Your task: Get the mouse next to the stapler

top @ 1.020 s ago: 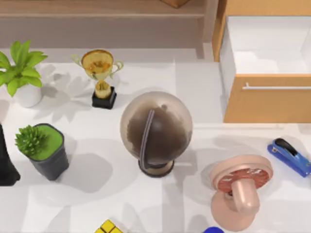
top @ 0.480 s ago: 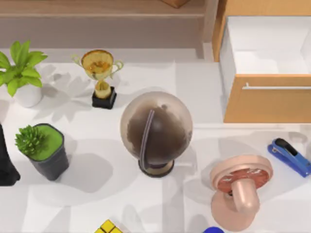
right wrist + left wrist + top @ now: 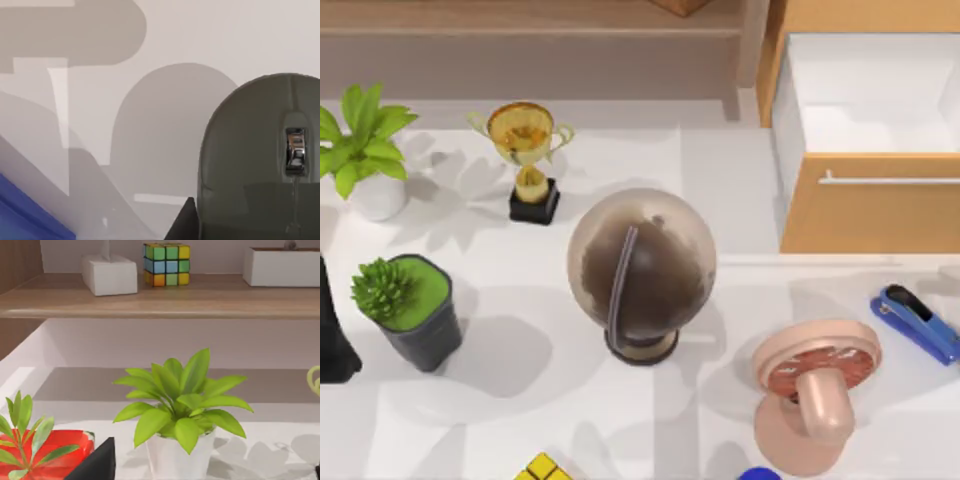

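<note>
Since a second ago our one stapler [image 3: 914, 322] has stayed still at the table's [image 3: 520, 400] right edge. We see one mouse [image 3: 260, 160] on the white top, close under our right wrist, a blue corner nearby. Whether either gripper's fingers are apart or together, we cannot tell.

Grey mouse [image 3: 260, 160] near blue stapler [image 3: 25, 215]

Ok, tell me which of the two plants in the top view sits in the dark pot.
The spiky succulent, nearer the table's front; its pot is dark grey. The leafy plant behind it has a white pot.
</note>
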Available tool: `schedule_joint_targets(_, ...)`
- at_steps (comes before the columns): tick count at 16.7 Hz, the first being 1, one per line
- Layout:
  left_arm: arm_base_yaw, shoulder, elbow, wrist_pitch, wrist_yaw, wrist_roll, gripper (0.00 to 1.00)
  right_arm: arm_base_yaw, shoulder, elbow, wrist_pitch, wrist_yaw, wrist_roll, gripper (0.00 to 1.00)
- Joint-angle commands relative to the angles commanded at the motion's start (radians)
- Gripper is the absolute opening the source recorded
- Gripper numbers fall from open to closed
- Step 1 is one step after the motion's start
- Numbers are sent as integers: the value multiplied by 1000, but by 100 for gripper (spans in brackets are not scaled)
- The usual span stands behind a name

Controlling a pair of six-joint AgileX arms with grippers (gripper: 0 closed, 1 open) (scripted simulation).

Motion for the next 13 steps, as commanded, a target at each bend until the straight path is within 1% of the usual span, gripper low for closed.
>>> schedule_joint_targets(12,0,0,0,0,0,0,100,0,0,0,0,0,0,98)
schedule_joint_targets(13,0,0,0,0,0,0,100,0,0,0,0,0,0,100)
